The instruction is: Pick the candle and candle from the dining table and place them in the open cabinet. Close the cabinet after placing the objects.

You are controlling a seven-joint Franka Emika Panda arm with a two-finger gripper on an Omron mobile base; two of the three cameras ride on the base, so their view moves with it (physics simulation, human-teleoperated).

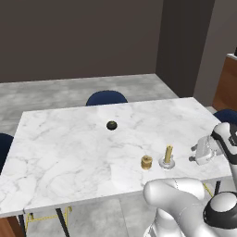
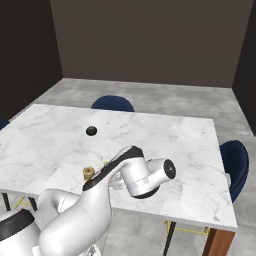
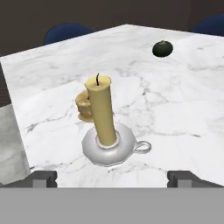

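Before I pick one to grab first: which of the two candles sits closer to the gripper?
The tall stick candle on its silver dish, standing right before the open gripper. The short golden candle sits behind it.

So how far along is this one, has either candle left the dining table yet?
Nothing is done yet: the stick candle in its silver dish and the golden spool candle both stand on the dining table. In hand: the gripper is lined up on the stick candle from the side, fingers wide apart and not touching it. Left: grasp and carry both candles to the cabinet, then close it.
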